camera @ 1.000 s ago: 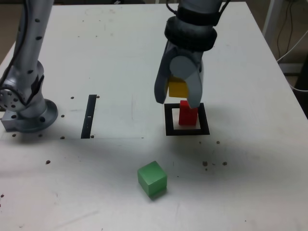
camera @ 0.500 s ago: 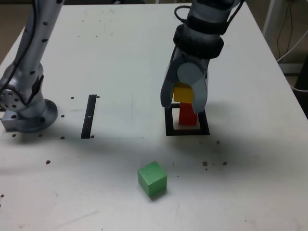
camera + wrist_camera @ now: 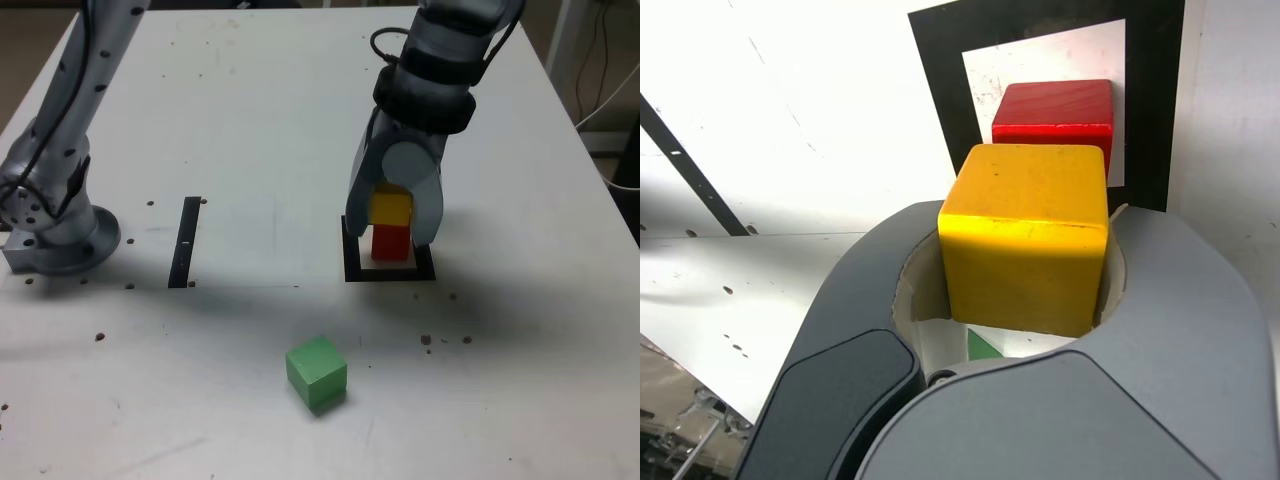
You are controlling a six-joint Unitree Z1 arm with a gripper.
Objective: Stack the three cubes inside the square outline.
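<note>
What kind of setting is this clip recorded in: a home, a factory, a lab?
Most likely a lab or workshop test bench: a bare white table with a taped square outline, coloured cubes such as the green cube, and loose cables by the table edge.

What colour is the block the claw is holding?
Yellow cube, clearest in the wrist view.

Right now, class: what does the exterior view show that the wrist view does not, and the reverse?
Only the exterior view shows the whole green cube lying apart on the table, and the arm's base. Only the wrist view shows the yellow cube's top face close up. Both show the hand shut on the yellow cube above the red cube in the square outline.
</note>
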